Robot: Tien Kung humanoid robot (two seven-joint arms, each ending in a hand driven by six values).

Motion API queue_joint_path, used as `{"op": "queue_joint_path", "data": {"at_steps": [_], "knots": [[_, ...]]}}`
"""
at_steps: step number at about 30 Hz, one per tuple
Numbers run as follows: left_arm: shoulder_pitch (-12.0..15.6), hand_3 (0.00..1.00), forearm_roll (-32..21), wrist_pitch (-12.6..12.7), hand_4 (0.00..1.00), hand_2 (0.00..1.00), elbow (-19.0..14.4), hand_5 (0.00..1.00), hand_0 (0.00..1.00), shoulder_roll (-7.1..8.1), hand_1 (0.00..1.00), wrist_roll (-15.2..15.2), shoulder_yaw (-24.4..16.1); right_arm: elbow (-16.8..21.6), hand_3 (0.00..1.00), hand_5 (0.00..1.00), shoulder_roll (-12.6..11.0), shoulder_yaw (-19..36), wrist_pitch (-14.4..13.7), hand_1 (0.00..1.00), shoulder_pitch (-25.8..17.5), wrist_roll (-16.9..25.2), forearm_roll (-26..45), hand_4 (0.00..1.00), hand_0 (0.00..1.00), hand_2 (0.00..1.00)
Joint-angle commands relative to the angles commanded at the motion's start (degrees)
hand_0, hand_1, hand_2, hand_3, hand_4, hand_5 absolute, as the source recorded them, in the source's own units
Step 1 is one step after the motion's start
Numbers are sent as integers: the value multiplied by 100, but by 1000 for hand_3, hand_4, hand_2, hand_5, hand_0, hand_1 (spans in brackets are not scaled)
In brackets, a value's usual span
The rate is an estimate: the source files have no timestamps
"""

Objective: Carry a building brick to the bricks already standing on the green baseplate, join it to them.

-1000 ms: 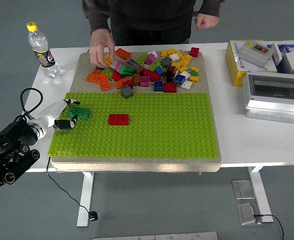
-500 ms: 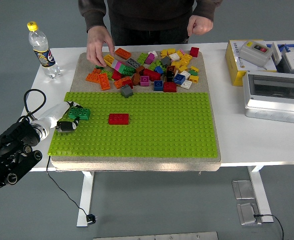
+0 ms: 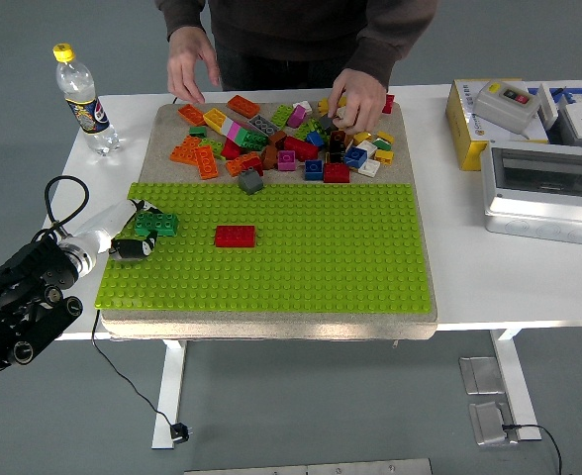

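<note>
Left hand grips the green brick at the baseplate's nine o'clock edge

Left hand [image 3: 130,235] fingers clamp the green brick [image 3: 158,225], apparently to seat it on the green baseplate [image 3: 301,267]; red brick [image 3: 235,236] lies toward three o'clock.

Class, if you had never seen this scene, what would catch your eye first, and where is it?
The big bright green studded baseplate fills the table's middle, with a jumbled pile of multicoloured bricks behind it. At its left edge the robot's left hand sits at a dark green brick.
</note>
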Motion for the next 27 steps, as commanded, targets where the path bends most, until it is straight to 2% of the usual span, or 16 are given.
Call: {"op": "queue_joint_path", "data": {"at_steps": [4, 11, 14, 17, 26, 27], "knots": [[33, 521, -8, -41, 373, 931, -109, 146, 970, 47, 947, 56, -96, 2, 668, 777, -6, -17, 0, 653, 0, 1, 12, 438, 688, 693], [154, 514, -112, -159, 386, 935, -843, 155, 977, 254, 951, 331, -373, 3, 668, 777, -34, -15, -1, 653, -7, 10, 21, 439, 688, 693], [162, 514, -75, -161, 386, 935, -1144, 155, 977, 231, 951, 376, -421, 0, 668, 777, -36, -21, -1, 653, -4, 10, 19, 439, 688, 693], [162, 513, -51, -173, 399, 936, -1307, 159, 986, 187, 955, 424, -392, -1, 668, 777, -36, -26, -2, 653, -3, 11, 21, 438, 688, 692], [235, 513, 61, -147, 406, 955, -1292, 162, 998, 29, 985, 515, -271, 4, 669, 777, -37, -26, -5, 649, -12, 19, 34, 439, 688, 690], [241, 507, 93, -139, 419, 996, -1270, 159, 998, 19, 998, 521, -262, 4, 669, 777, -36, -28, -5, 647, -14, 19, 36, 439, 688, 691]]}}
